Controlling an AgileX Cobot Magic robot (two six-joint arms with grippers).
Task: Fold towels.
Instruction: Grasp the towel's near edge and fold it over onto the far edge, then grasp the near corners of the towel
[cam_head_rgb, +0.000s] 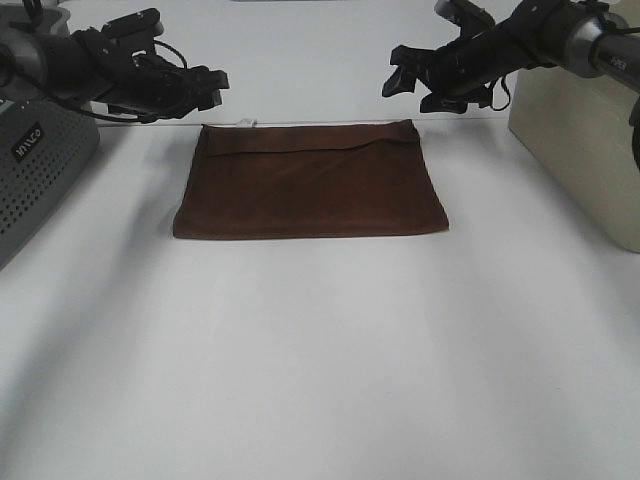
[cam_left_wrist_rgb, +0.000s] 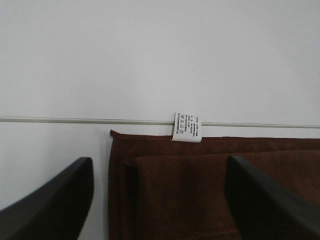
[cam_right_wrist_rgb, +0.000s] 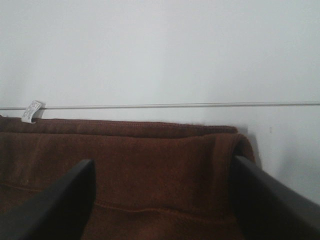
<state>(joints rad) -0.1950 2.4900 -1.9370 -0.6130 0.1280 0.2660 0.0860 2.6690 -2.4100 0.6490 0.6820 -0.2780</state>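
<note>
Stretching back from its near edge, the white table (cam_head_rgb: 320, 380) meets another flat white panel along a thin seam at the far edge. At the left edge sits a grey perforated housing (cam_head_rgb: 40, 170). At the right edge stands a beige box (cam_head_rgb: 575, 140), perhaps a bin, though its inside is out of sight. The dark reddish-brown towel (cam_head_rgb: 310, 185) lies flat and folded at the middle of the far edge. Its long sides run parallel to that edge, and a narrower layer is turned over along its far side. Its small white tag (cam_left_wrist_rgb: 187, 127) sticks out near the towel's far-left corner and lies across the seam. The left gripper (cam_head_rgb: 214, 89) hangs just above the towel's far-left corner, and the right gripper (cam_head_rgb: 410, 90) above the far-right corner. Both have their jaws spread wide apart, holding nothing and clear of the cloth.
</note>
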